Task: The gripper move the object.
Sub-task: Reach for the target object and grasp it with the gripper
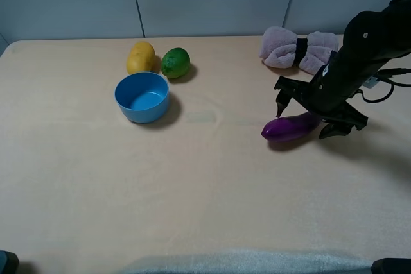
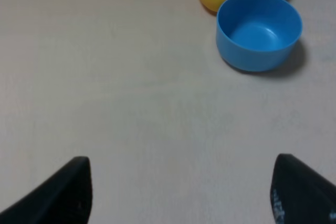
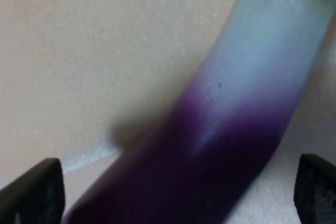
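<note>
The purple eggplant (image 1: 286, 128) lies on the table right of centre, its pale stem end hidden under my right arm. My right gripper (image 1: 308, 119) is open and straddles it, one finger (image 1: 281, 104) behind and one finger (image 1: 334, 129) in front. The right wrist view shows the eggplant (image 3: 231, 108) close up, fading from purple to white, lying between the two spread fingertips of the gripper (image 3: 176, 192). My left gripper (image 2: 181, 192) is open and empty above bare table, far from the eggplant.
A blue bowl (image 1: 142, 97) stands left of centre, with a yellow lemon (image 1: 140, 57) and a green lime (image 1: 175, 63) behind it. A pink rolled towel (image 1: 298, 48) lies at the back right. The left wrist view shows the bowl (image 2: 259, 31).
</note>
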`<state>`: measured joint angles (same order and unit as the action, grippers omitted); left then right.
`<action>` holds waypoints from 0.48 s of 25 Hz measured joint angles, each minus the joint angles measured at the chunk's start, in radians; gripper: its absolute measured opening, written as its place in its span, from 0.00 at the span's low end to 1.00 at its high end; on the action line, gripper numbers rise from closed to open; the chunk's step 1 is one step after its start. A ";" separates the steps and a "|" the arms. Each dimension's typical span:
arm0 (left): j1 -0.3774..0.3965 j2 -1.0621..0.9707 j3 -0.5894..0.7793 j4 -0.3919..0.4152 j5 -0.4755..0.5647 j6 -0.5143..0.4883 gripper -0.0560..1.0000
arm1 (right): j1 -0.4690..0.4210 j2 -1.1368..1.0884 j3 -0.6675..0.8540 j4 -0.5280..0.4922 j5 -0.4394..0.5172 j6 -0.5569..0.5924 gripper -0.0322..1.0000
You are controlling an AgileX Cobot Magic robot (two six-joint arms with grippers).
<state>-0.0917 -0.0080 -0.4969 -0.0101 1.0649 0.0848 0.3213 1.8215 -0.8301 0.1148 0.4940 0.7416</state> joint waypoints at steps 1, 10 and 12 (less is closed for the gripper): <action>0.000 0.000 0.000 0.000 0.000 0.000 0.78 | 0.000 0.002 0.000 0.000 -0.004 0.000 0.67; 0.000 0.000 0.000 0.000 0.000 0.000 0.78 | 0.000 0.027 -0.003 0.000 -0.014 0.000 0.66; 0.000 0.000 0.000 0.000 0.000 0.000 0.78 | 0.000 0.027 -0.010 0.000 -0.014 -0.002 0.65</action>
<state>-0.0917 -0.0080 -0.4969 -0.0101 1.0649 0.0848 0.3213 1.8485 -0.8404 0.1148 0.4802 0.7398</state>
